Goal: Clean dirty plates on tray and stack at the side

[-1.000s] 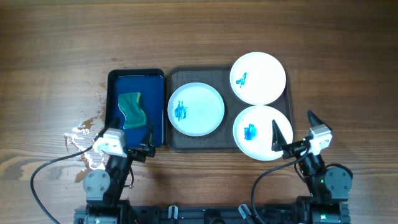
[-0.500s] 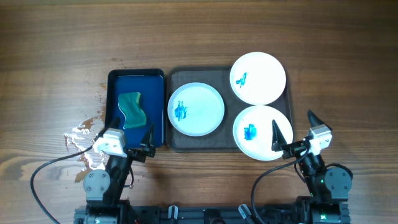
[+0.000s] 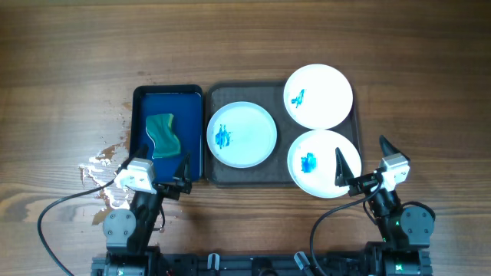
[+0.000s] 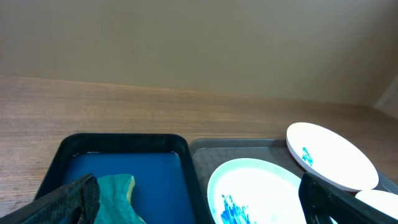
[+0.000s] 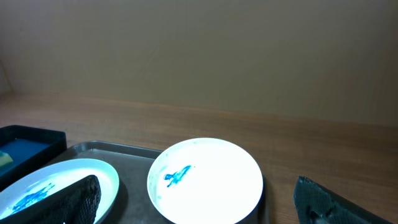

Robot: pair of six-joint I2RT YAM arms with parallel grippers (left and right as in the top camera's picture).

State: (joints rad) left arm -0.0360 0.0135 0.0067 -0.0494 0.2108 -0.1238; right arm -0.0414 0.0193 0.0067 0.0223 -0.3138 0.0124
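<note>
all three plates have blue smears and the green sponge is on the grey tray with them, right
Not quite. The green sponge lies in the smaller blue tray to the left, not on the grey tray; the overhead view shows this clearly. The rest holds: all three plates carry blue smears.

Both arms sit folded back low over their bases, wrists pointing forward. The left gripper has its jaws spread wide (nothing between them). The right gripper is spread just as wide and holds nothing either.
</note>
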